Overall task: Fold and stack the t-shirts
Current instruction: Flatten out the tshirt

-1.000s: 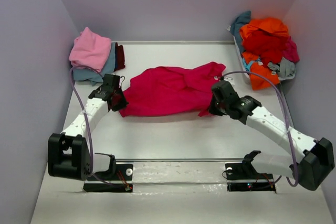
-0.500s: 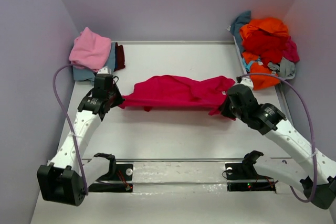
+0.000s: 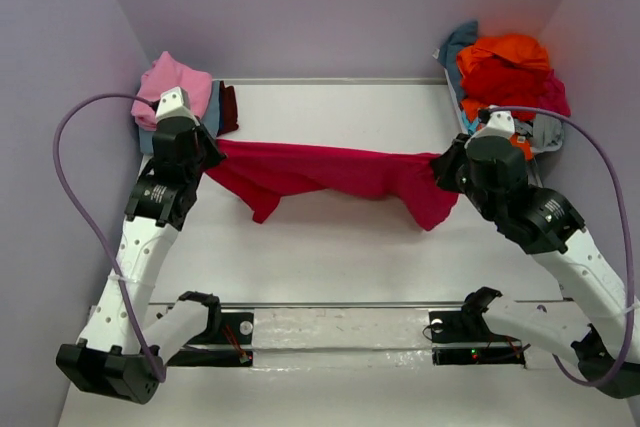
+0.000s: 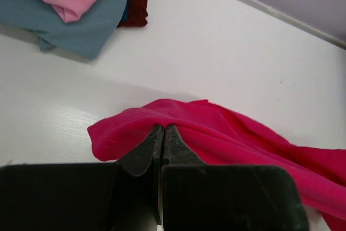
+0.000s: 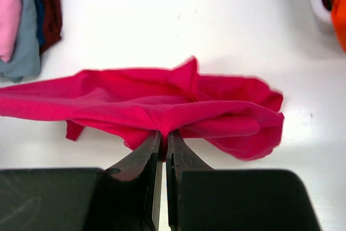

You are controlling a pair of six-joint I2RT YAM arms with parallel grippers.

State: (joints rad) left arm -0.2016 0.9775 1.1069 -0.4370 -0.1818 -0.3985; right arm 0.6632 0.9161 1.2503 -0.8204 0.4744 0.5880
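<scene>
Shirt: soft magenta-red cloth t-shirt [image 3: 330,172]; looks limp and light, sagging between its two held ends.
Where: strung above the table, one end just beside the folded pink, blue and maroon stack [image 3: 178,102], the other well to its right.
Hold: probably best pinched at the bunched edges.
Left gripper [image 4: 164,129]: jaws together, clamped on the stack-side end.
Right gripper [image 5: 164,133]: jaws together, clamped on the far end's fold.

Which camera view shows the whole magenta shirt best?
The top view: the shirt stretches whole between the left pincer and the right pincer. The left wrist view shows only the end pinched there; the right wrist view shows most of it, cut off at the left edge.
</scene>
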